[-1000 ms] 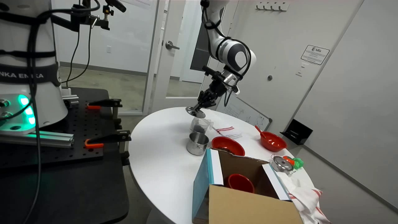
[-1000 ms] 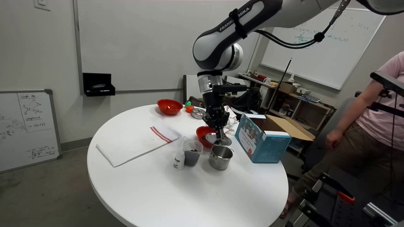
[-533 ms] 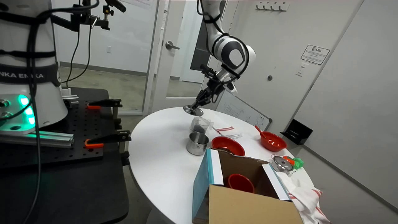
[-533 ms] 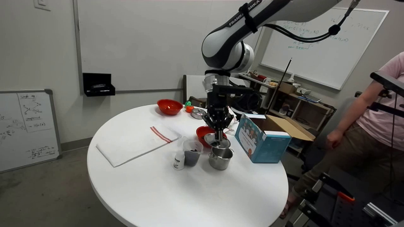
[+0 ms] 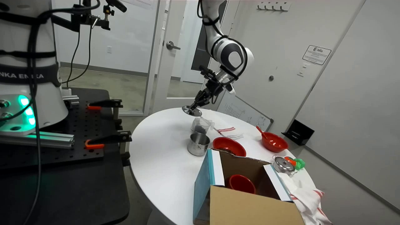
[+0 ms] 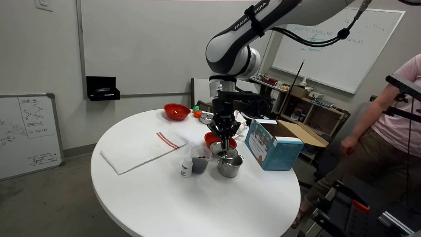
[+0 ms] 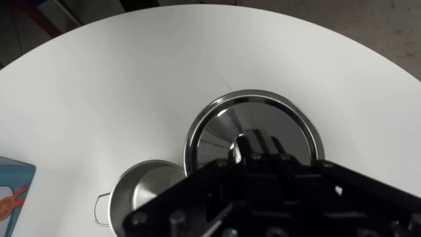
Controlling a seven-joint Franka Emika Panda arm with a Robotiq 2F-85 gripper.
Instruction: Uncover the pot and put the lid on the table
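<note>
White and round, your bench stands before a glazed door in an exterior view; your jaws hold the lid above that surface. In an exterior view, a whiteboard hangs behind the bench, and the uncovered pot rests near a cardboard box. In the wrist view, your jaws, narrowed, grip the lid at its centre; the pot shows beside it.

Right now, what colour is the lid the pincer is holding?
Shiny silver; the lid shows best in the wrist view.
</note>
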